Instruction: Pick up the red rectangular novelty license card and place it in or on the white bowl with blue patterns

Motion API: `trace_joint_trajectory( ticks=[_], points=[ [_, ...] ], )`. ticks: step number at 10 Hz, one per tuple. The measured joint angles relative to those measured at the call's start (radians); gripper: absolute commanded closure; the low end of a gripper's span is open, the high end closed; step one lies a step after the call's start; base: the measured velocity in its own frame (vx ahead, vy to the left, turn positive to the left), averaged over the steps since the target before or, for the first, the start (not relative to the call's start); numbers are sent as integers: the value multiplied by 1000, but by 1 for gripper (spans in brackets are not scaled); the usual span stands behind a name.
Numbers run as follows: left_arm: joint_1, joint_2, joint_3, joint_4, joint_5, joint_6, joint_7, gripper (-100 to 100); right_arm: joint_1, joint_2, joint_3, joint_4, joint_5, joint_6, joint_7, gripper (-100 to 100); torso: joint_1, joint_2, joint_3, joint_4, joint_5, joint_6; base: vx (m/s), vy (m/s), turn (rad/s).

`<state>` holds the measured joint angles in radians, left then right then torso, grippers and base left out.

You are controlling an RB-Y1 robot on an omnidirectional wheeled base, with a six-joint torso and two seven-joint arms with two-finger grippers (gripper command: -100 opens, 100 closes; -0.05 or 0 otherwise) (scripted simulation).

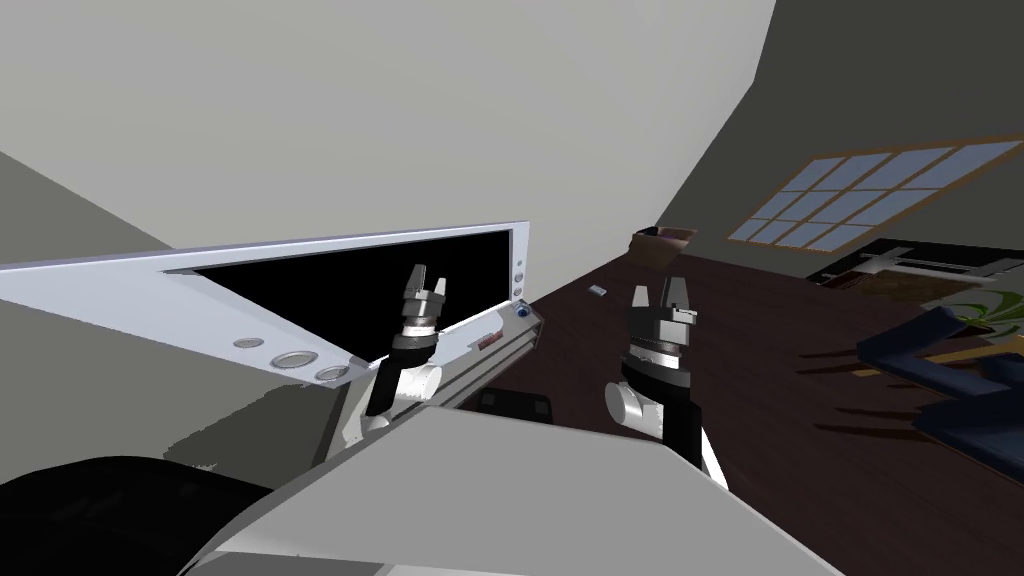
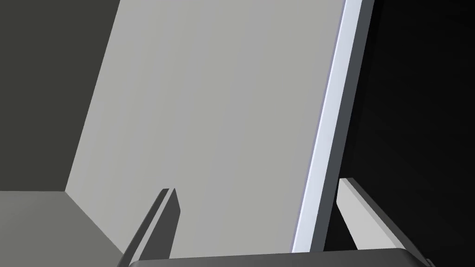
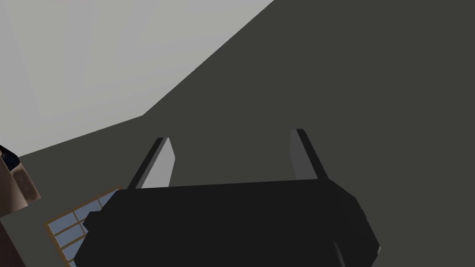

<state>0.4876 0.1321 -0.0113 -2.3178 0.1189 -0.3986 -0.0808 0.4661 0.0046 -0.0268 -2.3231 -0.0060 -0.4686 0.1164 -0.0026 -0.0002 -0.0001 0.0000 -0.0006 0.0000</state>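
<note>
The largest thing ahead is a white-framed panel (image 1: 150, 280) with a black area inside it, lying at ten o'clock in the head view. A dark floor (image 1: 760, 400) spreads away at three o'clock. Under the panel's near corner runs a pale ledge (image 1: 460, 375). The left gripper (image 1: 425, 285) is raised in front of the panel, its fingers apart and holding nothing. The right gripper (image 1: 665, 295) is raised over the floor, likewise spread and empty. A small round thing with blue on it, probably the bowl (image 1: 521, 311), sits at the ledge's far end. A small red strip, probably the card (image 1: 488, 342), lies on the ledge at about four o'clock from the left gripper and seven o'clock from the bowl. I judge nothing done: reach, grasp, carry and placing all remain.
</note>
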Motion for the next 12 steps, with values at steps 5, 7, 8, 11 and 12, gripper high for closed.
trace_joint_trajectory(
  ticks=[5,7,8,11,12],
  points=[
    [9,37,21,69,11,110,71,-100,0,0,0,0,0,0,0,0,1,0,0,0,0,0,12,-40,-94],
    [5,44,33,121,19,170,112,-100,0,0,0,0,0,0,0,0,-1,-1,0,0,0,0,16,-48,-128],
    [12,43,33,125,20,198,125,-100,0,0,0,0,0,0,0,0,0,-1,0,0,0,0,28,-41,-103],
    [20,53,51,175,38,275,178,-100,0,0,0,0,0,0,0,0,0,-1,-1,0,0,0,20,-34,-88],
    [32,59,55,182,44,294,195,-100,0,0,0,0,0,0,0,0,1,-1,0,0,0,0,19,-31,-154]
  ],
)
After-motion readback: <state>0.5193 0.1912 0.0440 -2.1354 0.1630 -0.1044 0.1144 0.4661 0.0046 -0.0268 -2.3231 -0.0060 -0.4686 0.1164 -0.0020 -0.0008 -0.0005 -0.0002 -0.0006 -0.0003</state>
